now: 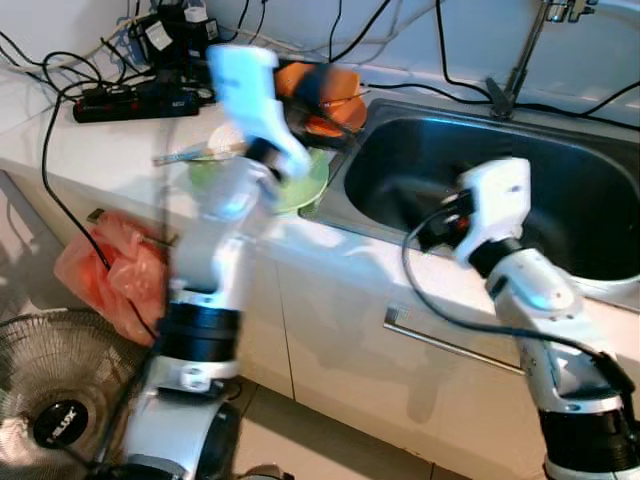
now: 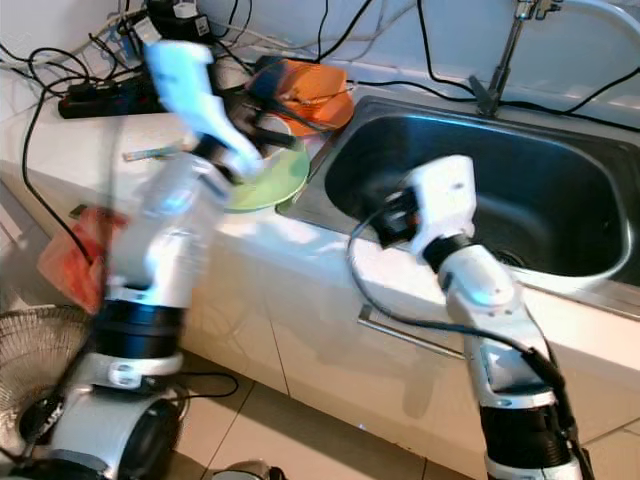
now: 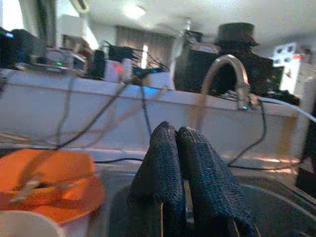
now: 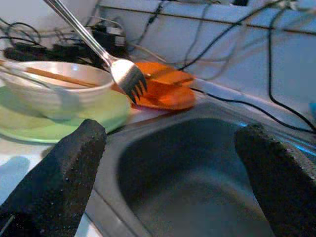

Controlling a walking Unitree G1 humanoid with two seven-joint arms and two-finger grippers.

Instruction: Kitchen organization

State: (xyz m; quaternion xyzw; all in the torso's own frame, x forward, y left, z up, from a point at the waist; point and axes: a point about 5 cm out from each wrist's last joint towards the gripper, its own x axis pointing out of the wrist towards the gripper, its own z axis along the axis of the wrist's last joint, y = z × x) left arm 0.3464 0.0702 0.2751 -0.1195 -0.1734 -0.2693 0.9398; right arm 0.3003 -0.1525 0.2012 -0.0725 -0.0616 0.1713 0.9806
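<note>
A green plate (image 1: 303, 190) lies on the counter just left of the sink (image 1: 560, 215), with a white bowl (image 4: 54, 88) on it. Chopsticks lie across the bowl, and a metal fork (image 4: 126, 74) hangs in the air from my left gripper, near the bowl and stacked orange dishes (image 1: 322, 92). My left arm is raised over the plate and looks blurred. Its left gripper (image 3: 176, 134) is shut on the fork's handle and faces the orange dishes and the tap. My right gripper (image 4: 170, 131) hangs open at the sink's left rim, its fingers wide apart over the dark basin.
A tap (image 1: 520, 60) stands behind the sink. A black power strip (image 1: 135, 100) and tangled cables lie at the back of the counter. Below, an orange plastic bag (image 1: 110, 265) hangs by the cabinet, a fan (image 1: 50, 400) stands on the floor, and a cabinet handle (image 1: 440, 345) sticks out.
</note>
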